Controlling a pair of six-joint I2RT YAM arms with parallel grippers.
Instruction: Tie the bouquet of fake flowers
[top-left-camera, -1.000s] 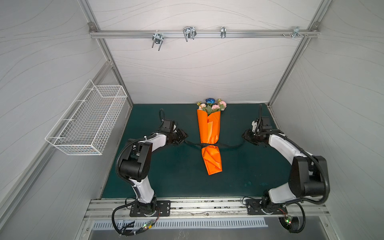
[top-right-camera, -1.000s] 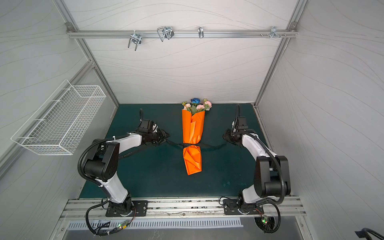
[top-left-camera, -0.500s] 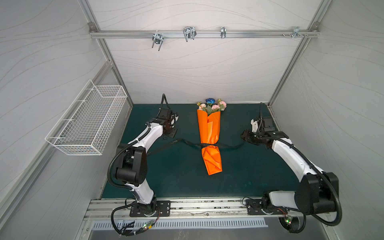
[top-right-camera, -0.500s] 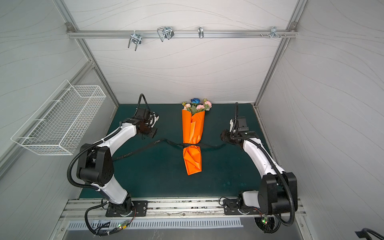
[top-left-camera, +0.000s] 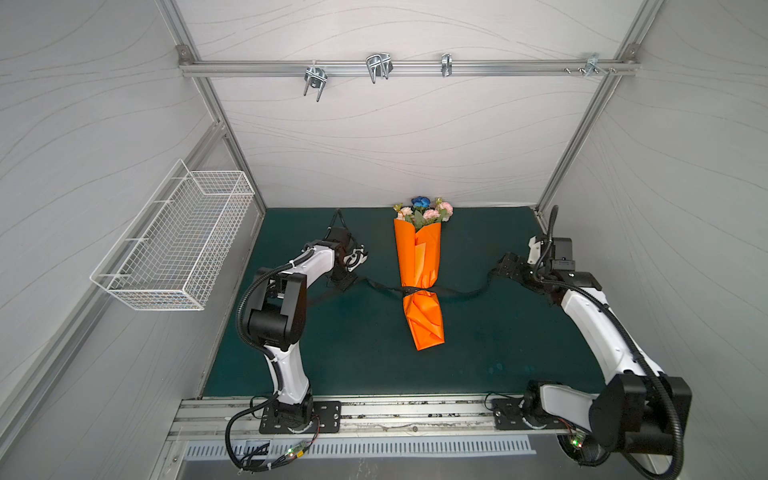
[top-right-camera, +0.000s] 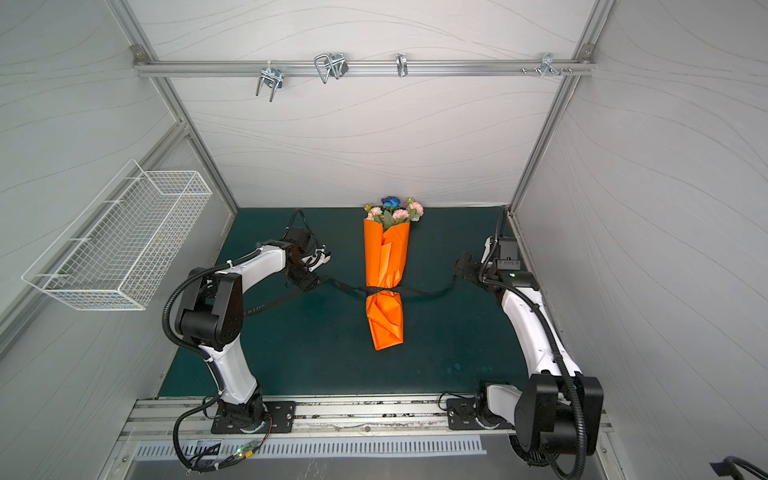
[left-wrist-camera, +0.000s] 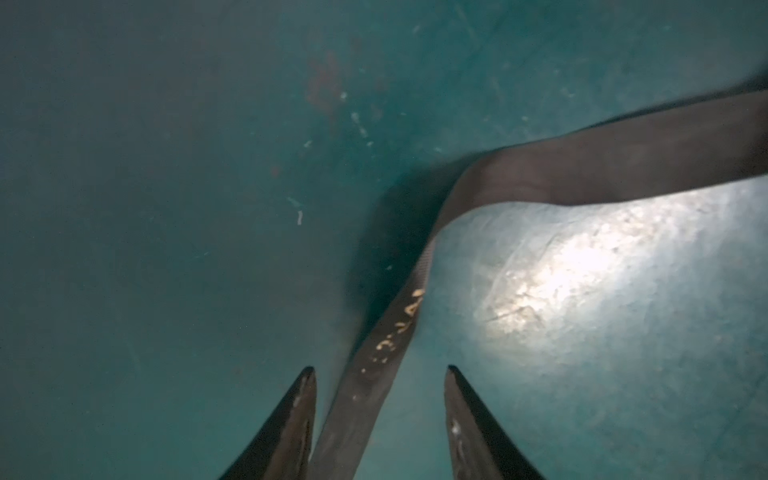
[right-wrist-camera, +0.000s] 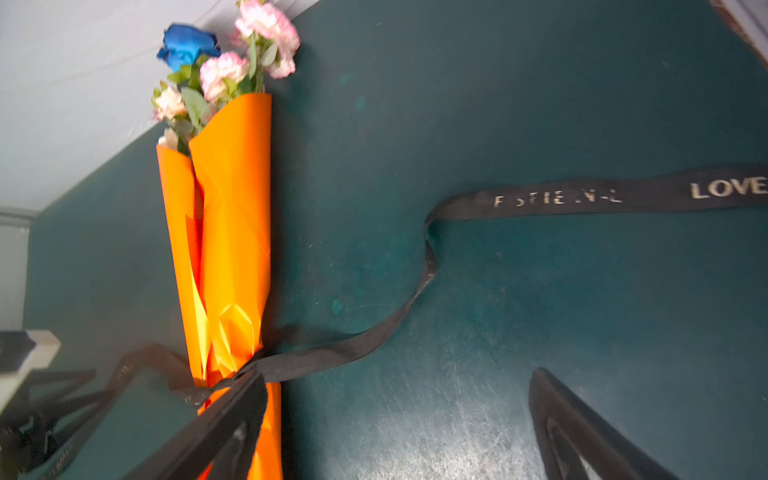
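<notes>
Bouquet of fake flowers (top-left-camera: 423, 212) lies on the green mat (top-left-camera: 353, 353) mid-table. Its blooms point at the back wall, and the blue rose and pink blooms show in the right wrist view (right-wrist-camera: 216, 70). The stems are hidden inside the orange wrapping paper (top-left-camera: 417, 257).

The black lettered ribbon (top-left-camera: 457, 293) crosses the paper at its narrow waist. One tail trails toward each of my arms.

My left gripper (left-wrist-camera: 378, 370) is low over the mat, left of the bouquet. Its fingertips stand apart and the ribbon (left-wrist-camera: 582, 170) runs between them, unpinched as far as I can see.

My right gripper (right-wrist-camera: 397, 374) is spread wide to the right of the bouquet, with nothing held between its fingers. The ribbon tail reading "LOVE" (right-wrist-camera: 582, 195) lies flat beyond the fingertips.
</notes>
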